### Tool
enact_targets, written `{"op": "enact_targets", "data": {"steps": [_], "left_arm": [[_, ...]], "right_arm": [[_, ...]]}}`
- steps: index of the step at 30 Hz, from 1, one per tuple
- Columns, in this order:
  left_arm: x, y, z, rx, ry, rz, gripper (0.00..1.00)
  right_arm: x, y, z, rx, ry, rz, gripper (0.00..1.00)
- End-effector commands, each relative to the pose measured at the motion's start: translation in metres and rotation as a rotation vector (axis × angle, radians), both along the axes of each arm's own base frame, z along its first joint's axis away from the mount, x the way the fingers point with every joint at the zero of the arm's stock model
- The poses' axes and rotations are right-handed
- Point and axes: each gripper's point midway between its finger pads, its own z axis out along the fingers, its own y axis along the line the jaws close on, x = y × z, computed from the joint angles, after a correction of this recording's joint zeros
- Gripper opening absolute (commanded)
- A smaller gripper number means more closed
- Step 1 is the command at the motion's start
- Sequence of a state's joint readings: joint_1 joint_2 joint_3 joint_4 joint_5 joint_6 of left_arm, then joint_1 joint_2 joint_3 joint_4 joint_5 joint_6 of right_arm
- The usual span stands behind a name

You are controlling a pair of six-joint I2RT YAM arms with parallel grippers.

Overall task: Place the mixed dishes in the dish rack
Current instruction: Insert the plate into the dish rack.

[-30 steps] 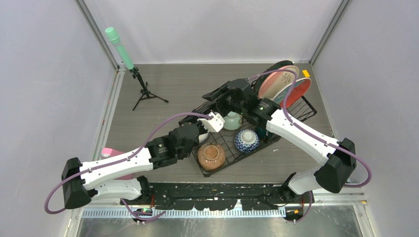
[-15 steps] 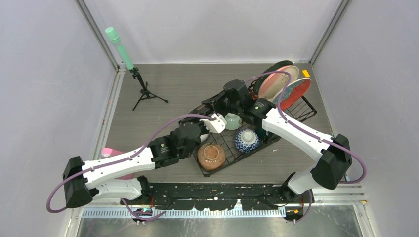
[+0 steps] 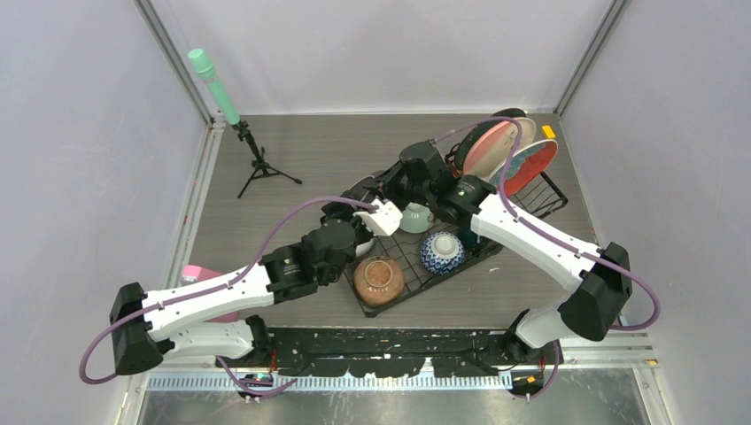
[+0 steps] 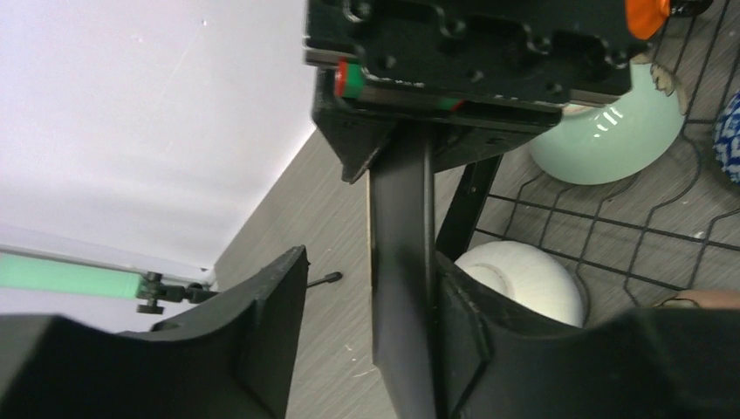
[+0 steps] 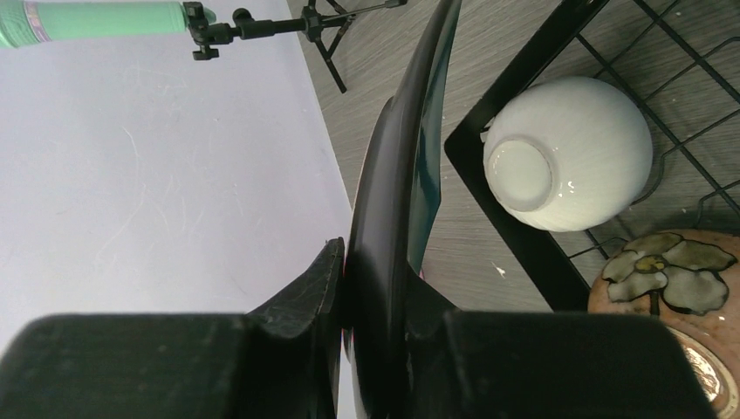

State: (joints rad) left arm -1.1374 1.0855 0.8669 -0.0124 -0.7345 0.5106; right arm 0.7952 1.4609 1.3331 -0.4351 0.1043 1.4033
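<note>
The large dark teal plate [image 5: 410, 148] stands on edge over the left end of the dish rack [image 3: 542, 197]. My right gripper [image 5: 375, 262] is shut on its rim. My left gripper [image 4: 373, 262] is open around the same plate [image 4: 401, 288]: the rim lies against one finger [image 4: 467, 340], and a gap shows before the other finger. The tray section holds the white bowl [image 5: 567, 153], mint-green bowl [image 3: 414, 218], blue-patterned bowl [image 3: 440, 252] and brown bowl [image 3: 379, 281], all upside down. A pink plate [image 3: 490, 150] stands in the slotted basket.
A mint-green cylinder on a black tripod [image 3: 232, 111] stands at the far left. A small pink cup [image 3: 197, 274] lies by the left arm. A red-rimmed plate [image 3: 534, 164] leans beside the pink plate. Grey walls close in both sides.
My left gripper has opened off the plate's rim. My right gripper moved in to the left and shut on the plate.
</note>
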Motion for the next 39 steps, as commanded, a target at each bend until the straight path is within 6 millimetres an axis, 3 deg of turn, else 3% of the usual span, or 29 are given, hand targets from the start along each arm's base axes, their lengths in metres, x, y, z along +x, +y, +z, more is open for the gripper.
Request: {"op": "enact_targets", "data": {"steps": [1, 5, 9, 10, 18, 27, 39], "left_arm": [[-0.001, 0.004, 0.039, -0.210, -0.030, 0.019, 0.61], [-0.006, 0.008, 0.039, -0.244, 0.005, 0.015, 0.73], [-0.022, 0.011, 0.031, -0.274, 0.086, -0.050, 0.98], [-0.026, 0.012, 0.029, -0.283, 0.107, -0.062, 0.99], [-0.045, 0.027, 0.030, -0.402, 0.182, -0.095, 1.00], [-0.047, 0.060, 0.049, -0.522, 0.174, -0.041, 1.00], [-0.039, 0.078, 0.052, -0.562, 0.176, 0.032, 1.00]], "right_arm": [[0.010, -0.011, 0.060, 0.025, -0.189, -0.023, 0.00], [0.014, -0.016, 0.060, 0.011, -0.201, -0.038, 0.00], [0.020, -0.024, 0.063, 0.001, -0.217, -0.058, 0.00], [0.020, -0.025, 0.064, -0.001, -0.222, -0.060, 0.00], [0.024, -0.030, 0.068, -0.019, -0.246, -0.058, 0.00], [0.017, -0.045, 0.081, -0.055, -0.297, -0.055, 0.00], [0.009, -0.060, 0.100, -0.051, -0.314, -0.057, 0.00]]}}
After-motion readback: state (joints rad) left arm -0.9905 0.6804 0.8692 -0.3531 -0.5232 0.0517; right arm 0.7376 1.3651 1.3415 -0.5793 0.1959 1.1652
